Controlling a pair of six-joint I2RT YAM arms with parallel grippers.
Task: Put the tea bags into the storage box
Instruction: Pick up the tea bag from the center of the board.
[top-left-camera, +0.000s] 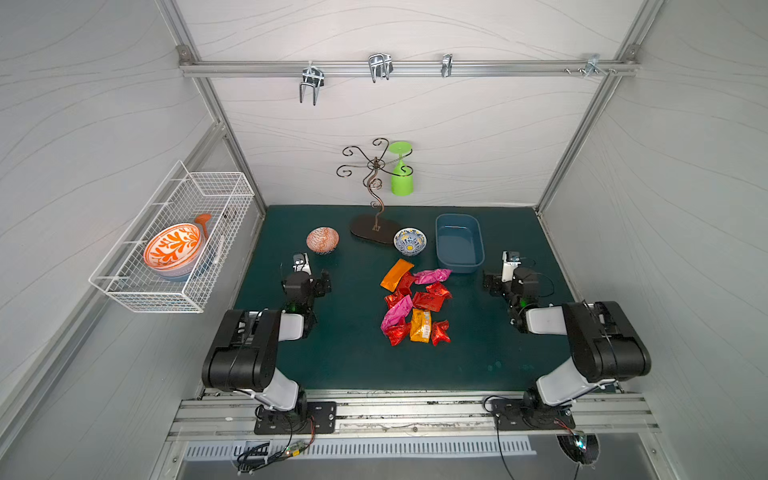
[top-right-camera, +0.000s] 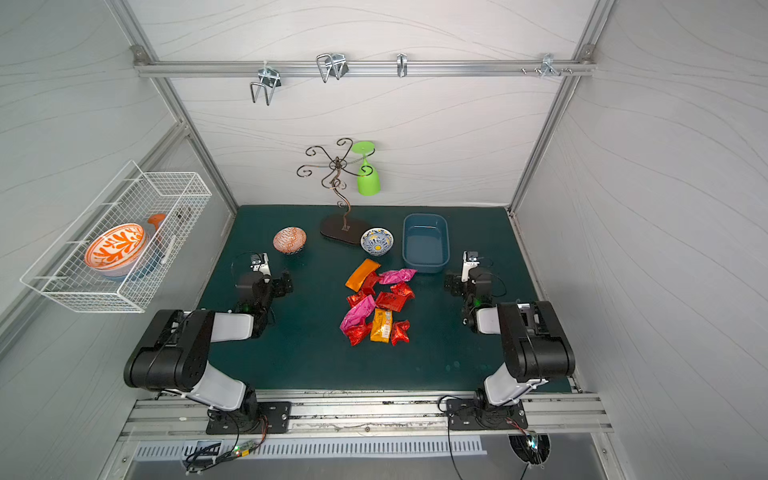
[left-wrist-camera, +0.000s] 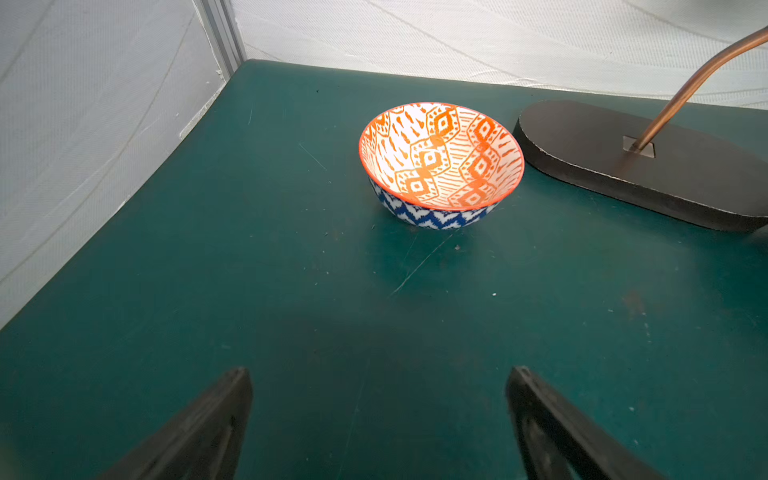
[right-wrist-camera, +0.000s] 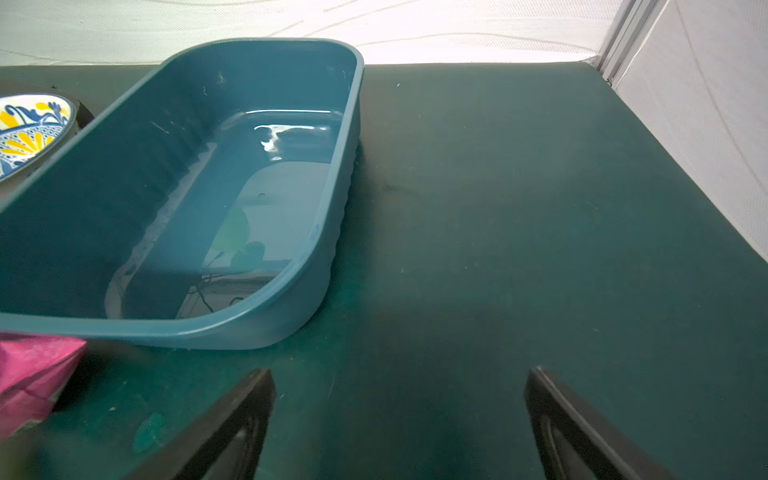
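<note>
Several foil tea bags (top-left-camera: 415, 301) (top-right-camera: 378, 301), red, pink and orange, lie in a loose pile in the middle of the green mat. The blue storage box (top-left-camera: 459, 243) (top-right-camera: 426, 243) (right-wrist-camera: 249, 322) stands empty just behind the pile, to its right. My left gripper (top-left-camera: 303, 272) (top-right-camera: 262, 270) (left-wrist-camera: 380, 374) hovers left of the pile, open, with only mat between its fingers. My right gripper (top-left-camera: 508, 270) (top-right-camera: 469, 268) (right-wrist-camera: 401, 374) is open beside the box's near right corner, holding nothing. One pink tea bag (right-wrist-camera: 33, 370) shows at the edge of the right wrist view.
An orange-patterned bowl (top-left-camera: 322, 240) (left-wrist-camera: 440, 158) sits ahead of the left gripper. A blue-and-yellow bowl (top-left-camera: 410, 241) (right-wrist-camera: 29, 129) sits left of the box. Behind them stands a metal stand (top-left-camera: 374, 228) (left-wrist-camera: 623, 166) holding a green glass (top-left-camera: 401, 174). A white wire basket (top-left-camera: 174, 245) hangs on the left wall.
</note>
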